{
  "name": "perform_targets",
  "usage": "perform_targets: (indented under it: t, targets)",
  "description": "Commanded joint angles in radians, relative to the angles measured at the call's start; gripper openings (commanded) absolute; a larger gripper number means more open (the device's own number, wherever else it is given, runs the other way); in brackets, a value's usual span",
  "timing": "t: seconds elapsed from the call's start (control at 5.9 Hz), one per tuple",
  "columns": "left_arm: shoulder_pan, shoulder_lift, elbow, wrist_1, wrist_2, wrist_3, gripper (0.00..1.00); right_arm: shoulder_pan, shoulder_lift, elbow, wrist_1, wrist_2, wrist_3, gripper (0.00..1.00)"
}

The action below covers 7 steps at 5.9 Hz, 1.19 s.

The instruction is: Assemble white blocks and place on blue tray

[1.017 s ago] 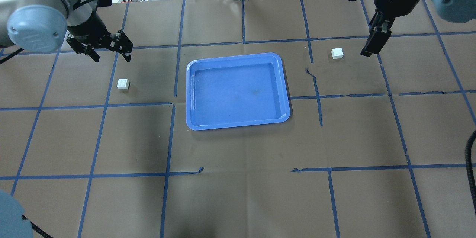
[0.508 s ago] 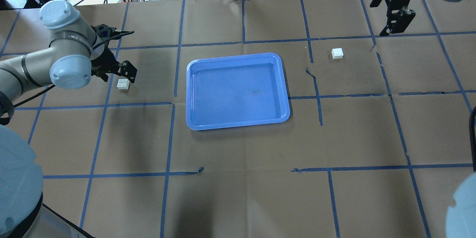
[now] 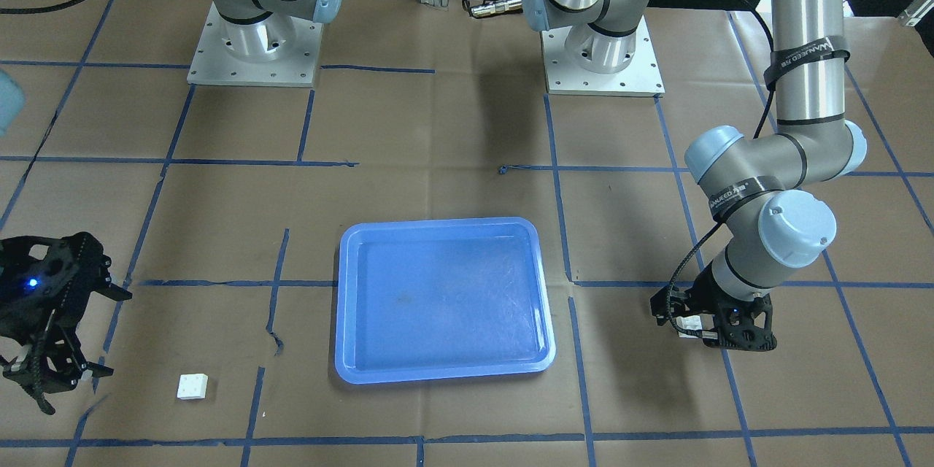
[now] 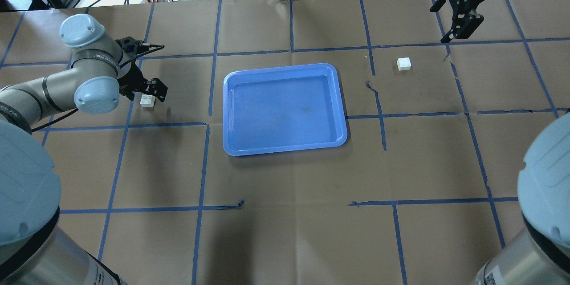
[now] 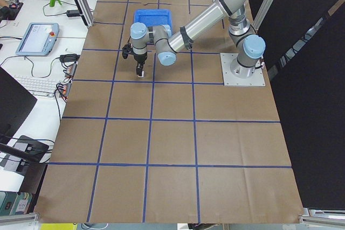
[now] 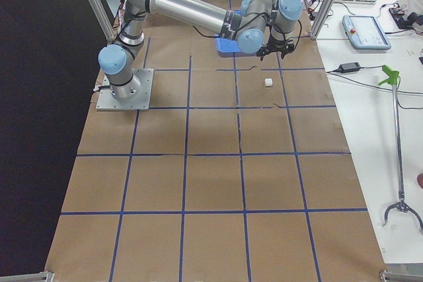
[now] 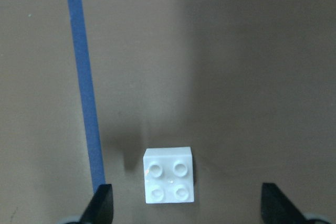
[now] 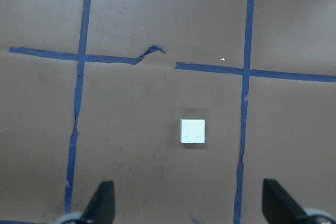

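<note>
A: Jaws?
B: Both pairs spread. My left gripper (image 7: 189, 205) straddles one white block (image 7: 169, 176) near the table's (image 4: 285, 231) left edge; my right gripper (image 8: 190, 203) hangs short of the other block (image 8: 192, 131), rightward. Tray (image 4: 285, 111) mid-table.
A: Risk?
B: Off-centre block could twist on closing.

1 white block (image 7: 169, 176) was flanked, with gaps, by the left gripper's (image 7: 189, 205) spread fingers (image 7: 103, 204); the blue tray (image 4: 226, 111) was set well apart.

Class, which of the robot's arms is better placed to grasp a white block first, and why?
Left. The left gripper, open, hangs low right over its white block; the right gripper, also open, is higher and short of the other white block.
</note>
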Motion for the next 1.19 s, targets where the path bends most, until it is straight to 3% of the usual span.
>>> perform_targets:
  t: [0.0, 0.17, 0.34, 0.68, 1.02]
  targets:
    - [0.0, -0.01, 0.001, -0.002, 0.004, 0.011, 0.67, -0.065, 0.128, 0.004, -0.01, 0.214, -0.093, 1.0]
    - [0.0, -0.01, 0.003, -0.001, 0.006, 0.017, 0.28, -0.071, 0.179, 0.004, -0.02, 0.255, -0.102, 1.0]
    - [0.002, -0.009, 0.016, 0.001, 0.006, 0.048, 0.02, -0.071, 0.222, 0.004, -0.021, 0.304, -0.175, 1.0]
    - [-0.032, 0.032, 0.021, 0.001, 0.006, 0.21, 0.0, -0.071, 0.27, 0.006, -0.023, 0.304, -0.196, 1.0]
    - [-0.235, 0.069, 0.024, -0.005, 0.003, 0.377, 0.0, -0.071, 0.287, 0.004, -0.021, 0.304, -0.201, 0.99]
